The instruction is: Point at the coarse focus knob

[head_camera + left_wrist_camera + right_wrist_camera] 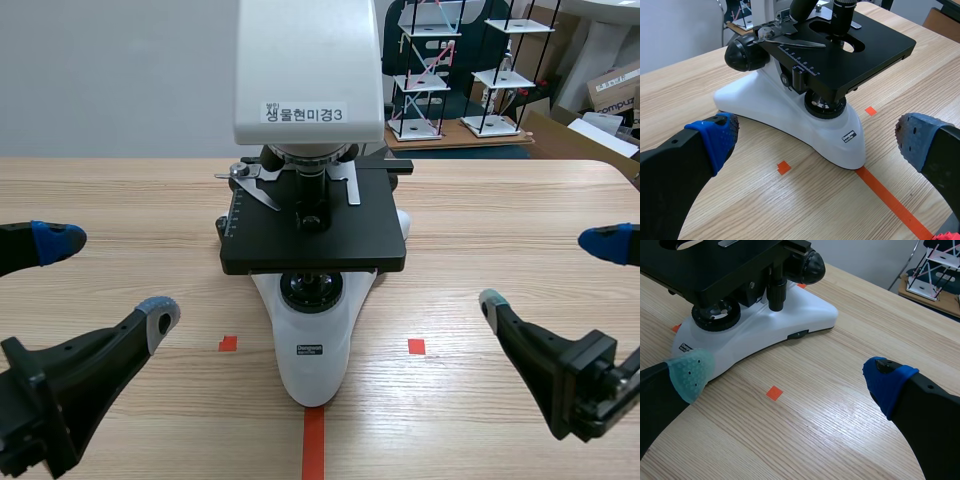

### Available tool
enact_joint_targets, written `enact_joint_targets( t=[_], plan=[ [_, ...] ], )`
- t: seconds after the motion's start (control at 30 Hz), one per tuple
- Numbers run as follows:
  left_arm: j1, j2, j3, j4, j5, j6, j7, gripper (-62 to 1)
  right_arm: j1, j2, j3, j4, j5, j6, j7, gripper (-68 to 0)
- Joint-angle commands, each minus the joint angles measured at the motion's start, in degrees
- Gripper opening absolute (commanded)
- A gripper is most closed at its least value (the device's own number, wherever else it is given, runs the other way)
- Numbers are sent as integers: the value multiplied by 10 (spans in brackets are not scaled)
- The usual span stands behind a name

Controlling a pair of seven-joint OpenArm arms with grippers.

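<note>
Ahead of the left gripper (817,140), jaws wide open and holding nothing, a black knob (746,52) projects from the microscope (800,122) side, well apart from both fingers. Jaws of the right gripper (787,379) stand equally wide, nothing held; the opposite knob (809,266) sits ahead, untouched.

Knob (742,52): big, round, black, axis horizontal, on the side of the microscope (805,125) arm, low behind the black stage (855,55) and above the white base. Twin knob (810,266), also black, sits on the opposite side.
</note>
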Motion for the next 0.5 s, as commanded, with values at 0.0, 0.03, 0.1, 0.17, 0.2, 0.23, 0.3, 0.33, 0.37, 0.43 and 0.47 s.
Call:
enact_joint_targets(
  t=[0.0, 0.03, 0.1, 0.17, 0.2, 0.23, 0.3, 0.33, 0.37, 0.43, 0.47],
  plan=[
    [1, 0, -2, 12, -5, -2, -6, 14, 0, 5, 5, 10, 5, -2, 8, 4],
    [1, 0, -2, 12, -5, -2, -6, 14, 0, 5, 5, 10, 5, -2, 8, 4],
    [1, 0, -2, 12, -5, -2, -6, 14, 0, 5, 5, 10, 5, -2, 8, 4],
    [1, 0, -2, 12, -5, -2, -6, 14, 0, 5, 5, 10, 5, -2, 8, 4],
    [1, 0, -2, 12, -5, -2, -6, 14, 0, 5, 5, 10, 5, -2, 8, 4],
    [1, 0, -2, 12, -5, -2, -6, 14, 0, 5, 5, 10, 4, -2, 8, 4],
    [1, 0, -2, 12, -5, -2, -6, 14, 0, 5, 5, 10, 4, -2, 8, 4],
    [1, 0, -2, 12, -5, -2, -6, 14, 0, 5, 5, 10, 4, -2, 8, 4],
    [1, 0, -2, 12, -5, -2, -6, 14, 0, 5, 5, 10, 4, -2, 9, 4],
    [1, 0, -2, 12, -5, -4, -6, 14, 0, 5, 5, 10, 4, -2, 9, 4],
    [1, 0, -2, 12, -5, -5, -6, 14, 0, 5, 5, 10, 4, -2, 9, 4]
  ],
)
